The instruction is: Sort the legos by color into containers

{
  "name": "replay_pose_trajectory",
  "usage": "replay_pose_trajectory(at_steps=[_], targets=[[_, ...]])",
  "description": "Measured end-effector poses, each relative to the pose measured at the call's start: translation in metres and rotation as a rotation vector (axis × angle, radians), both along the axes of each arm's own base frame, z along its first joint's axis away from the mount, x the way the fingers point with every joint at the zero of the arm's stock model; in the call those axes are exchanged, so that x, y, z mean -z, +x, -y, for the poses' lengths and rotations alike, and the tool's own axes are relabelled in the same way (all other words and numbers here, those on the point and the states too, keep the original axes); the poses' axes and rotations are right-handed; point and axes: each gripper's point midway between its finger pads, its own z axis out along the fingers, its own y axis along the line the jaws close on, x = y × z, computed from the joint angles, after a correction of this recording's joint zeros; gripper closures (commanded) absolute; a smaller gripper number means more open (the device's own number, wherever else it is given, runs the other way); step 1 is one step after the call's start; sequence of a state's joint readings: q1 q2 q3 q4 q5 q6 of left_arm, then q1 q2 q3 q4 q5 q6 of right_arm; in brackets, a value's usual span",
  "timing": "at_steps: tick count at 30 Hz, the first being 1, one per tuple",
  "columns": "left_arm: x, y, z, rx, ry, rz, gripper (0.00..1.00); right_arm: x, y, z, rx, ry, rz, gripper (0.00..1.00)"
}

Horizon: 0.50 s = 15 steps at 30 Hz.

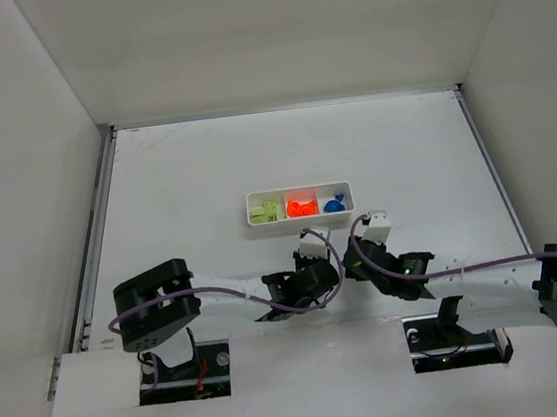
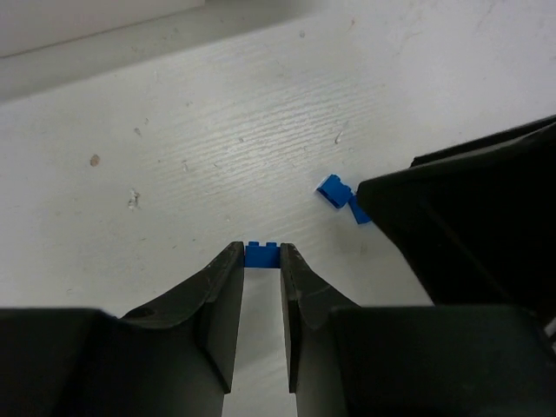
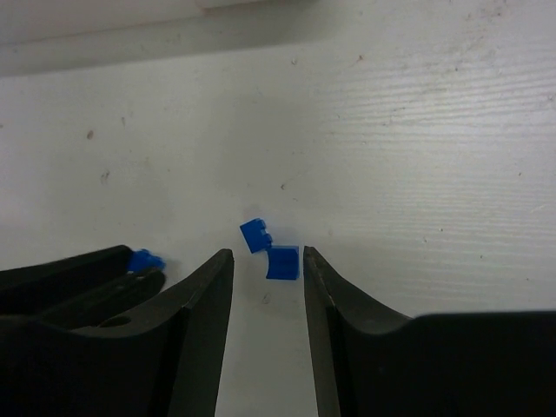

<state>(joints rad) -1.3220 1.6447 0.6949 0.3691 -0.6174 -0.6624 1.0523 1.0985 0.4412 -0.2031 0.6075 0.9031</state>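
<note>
My left gripper (image 2: 261, 253) is shut on a small blue lego (image 2: 261, 255) pinched at its fingertips, low over the white table. Two more blue legos (image 2: 334, 191) lie just right of it, partly behind my right gripper's black body (image 2: 469, 226). In the right wrist view my right gripper (image 3: 268, 257) is open around one blue lego (image 3: 282, 262), which lies close to its right finger. The other blue lego (image 3: 254, 234) lies just beyond it. The white tray (image 1: 297, 192) holds green (image 1: 267, 211), orange (image 1: 302, 207) and blue (image 1: 334, 204) legos in separate compartments.
In the top view both grippers, left (image 1: 311, 270) and right (image 1: 365, 257), meet close together just in front of the tray, and the loose legos are hidden under them. White walls enclose the table on three sides.
</note>
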Motion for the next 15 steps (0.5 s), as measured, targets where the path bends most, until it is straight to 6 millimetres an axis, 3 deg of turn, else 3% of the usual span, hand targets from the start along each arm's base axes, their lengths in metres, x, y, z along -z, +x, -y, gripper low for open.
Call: replay_pose_trajectory(at_steps=[8,15], targets=[[-0.074,0.027,-0.014,-0.062,-0.164,0.049,0.81,0.015,-0.009,0.004,0.01,-0.043,-0.043,0.57],[-0.097,0.066,-0.027,-0.124,-0.195,0.052,0.81,0.023,-0.01,0.006,0.032,-0.085,-0.077,0.6]])
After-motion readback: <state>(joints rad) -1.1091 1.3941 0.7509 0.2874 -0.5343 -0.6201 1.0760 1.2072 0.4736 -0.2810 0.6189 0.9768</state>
